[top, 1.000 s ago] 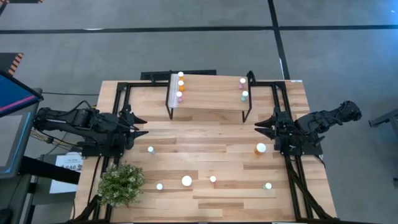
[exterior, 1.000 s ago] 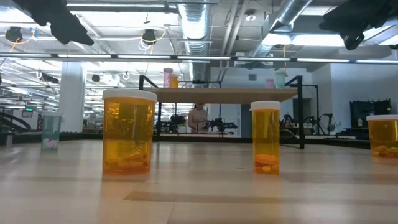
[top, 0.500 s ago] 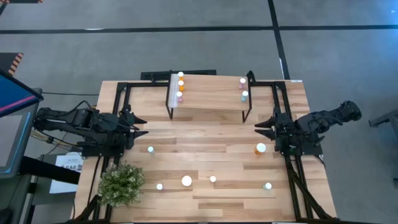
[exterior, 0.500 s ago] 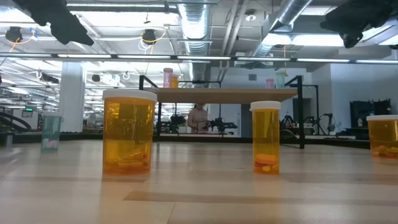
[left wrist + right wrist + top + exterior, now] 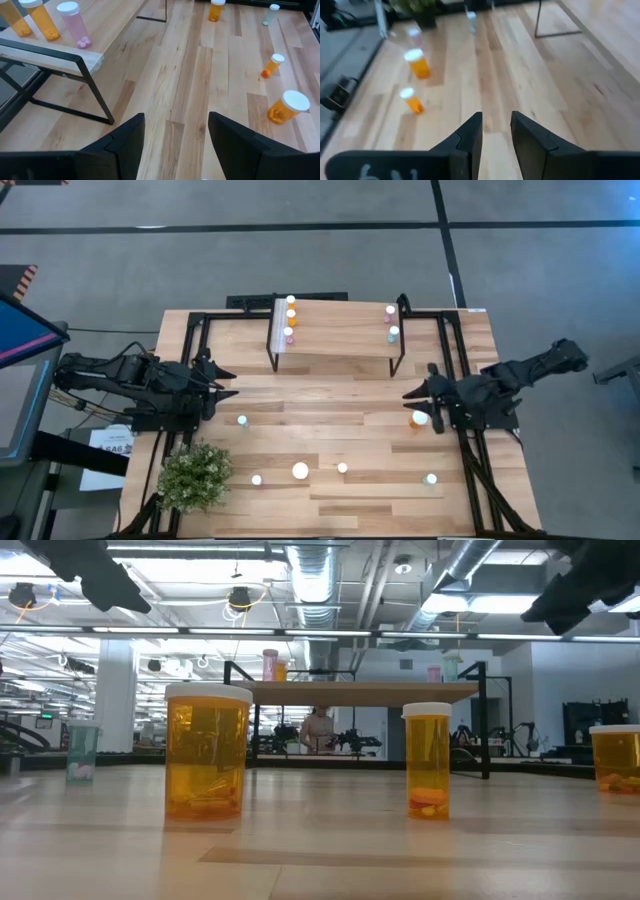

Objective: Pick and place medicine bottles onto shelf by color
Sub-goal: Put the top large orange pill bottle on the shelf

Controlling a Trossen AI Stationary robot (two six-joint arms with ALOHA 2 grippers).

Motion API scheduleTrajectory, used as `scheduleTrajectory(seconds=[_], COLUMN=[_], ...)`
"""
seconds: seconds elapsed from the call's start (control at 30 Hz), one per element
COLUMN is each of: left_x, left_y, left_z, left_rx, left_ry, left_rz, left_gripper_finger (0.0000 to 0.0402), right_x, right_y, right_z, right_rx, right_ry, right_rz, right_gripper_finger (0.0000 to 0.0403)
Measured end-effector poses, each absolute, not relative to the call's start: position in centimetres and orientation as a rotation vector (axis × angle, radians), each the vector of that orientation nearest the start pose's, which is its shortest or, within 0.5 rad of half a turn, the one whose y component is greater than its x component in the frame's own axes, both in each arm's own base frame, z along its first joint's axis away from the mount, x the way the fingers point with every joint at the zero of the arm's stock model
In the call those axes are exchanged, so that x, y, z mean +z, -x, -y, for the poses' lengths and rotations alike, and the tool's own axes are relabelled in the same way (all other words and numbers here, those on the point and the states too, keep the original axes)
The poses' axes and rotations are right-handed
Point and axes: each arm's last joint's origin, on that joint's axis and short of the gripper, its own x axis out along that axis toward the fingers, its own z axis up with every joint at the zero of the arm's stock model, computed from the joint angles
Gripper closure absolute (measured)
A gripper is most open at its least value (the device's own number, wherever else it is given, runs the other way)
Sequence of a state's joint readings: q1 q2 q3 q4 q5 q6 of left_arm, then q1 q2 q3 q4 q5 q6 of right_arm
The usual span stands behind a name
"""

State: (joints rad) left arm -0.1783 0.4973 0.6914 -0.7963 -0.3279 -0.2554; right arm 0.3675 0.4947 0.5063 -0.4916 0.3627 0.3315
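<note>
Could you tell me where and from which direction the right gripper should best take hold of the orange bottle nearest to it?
The orange bottle stands upright on the table, white cap up, with open wood around it. The right gripper, open beside it, would probably do best coming down from above and closing across the round body just under the cap, where the sides look straight.

The shelf [image 5: 335, 330] stands at the far side of the counter [image 5: 330, 395], with medicine bottles [image 5: 290, 317] on both its ends. More bottles stand apart across the near counter. A plant [image 5: 194, 475] sits at the near left corner.
</note>
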Motion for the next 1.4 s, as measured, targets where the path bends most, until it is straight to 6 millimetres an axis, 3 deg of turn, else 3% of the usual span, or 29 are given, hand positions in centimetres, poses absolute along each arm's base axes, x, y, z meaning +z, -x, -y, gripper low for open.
scheduleTrajectory(seconds=[0.27, 0.53, 0.8, 1.13, 1.4], left_x=[28.2, 28.2, 28.2, 28.2, 28.2], left_y=[-9.5, -9.5, -9.5, -9.5, -9.5], left_z=[0.8, 0.8, 0.8, 0.8, 0.8], left_rx=[0.218, 0.218, 0.218, 0.218, 0.218], left_ry=[0.097, 0.096, 0.096, 0.096, 0.096], left_rz=[-0.560, -0.560, -0.560, -0.560, -0.560], left_gripper_finger=[0.0196, 0.0196, 0.0196, 0.0196, 0.0196], right_x=[27.2, 25.2, 24.9, 24.7, 23.0], right_y=[-12.6, -14.1, -14.1, -13.6, -13.3], right_z=[-3.1, -4.1, -4.0, -3.6, -3.5], right_rx=[-0.216, -0.156, -0.196, -0.246, -0.272], right_ry=[-0.200, -0.208, -0.254, -0.316, -0.318], right_rz=[-0.776, -1.091, -1.132, -1.201, -1.243], right_gripper_finger=[0.0277, 0.0244, 0.0206, 0.0095, 0.0019])
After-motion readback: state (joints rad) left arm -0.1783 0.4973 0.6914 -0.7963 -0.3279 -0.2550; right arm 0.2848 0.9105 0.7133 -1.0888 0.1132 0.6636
